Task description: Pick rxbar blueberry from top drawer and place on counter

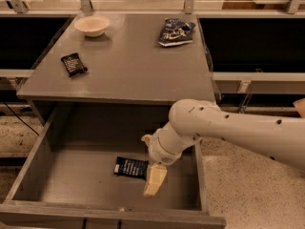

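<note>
The rxbar blueberry (pixel 130 167), a dark navy wrapper with white lettering, lies flat on the floor of the open top drawer (pixel 57 175), right of its middle. My gripper (pixel 154 181) hangs inside the drawer from the white arm (pixel 228 128), its cream fingers pointing down just right of the bar and touching or nearly touching its right end. The counter (pixel 128 66) is the grey tabletop above the drawer.
On the counter sit a black bar wrapper (pixel 73 64) at the left, a cream bowl (pixel 92 26) at the back left and a blue-and-white snack bag (pixel 175 32) at the back right. Metal rails run behind the table.
</note>
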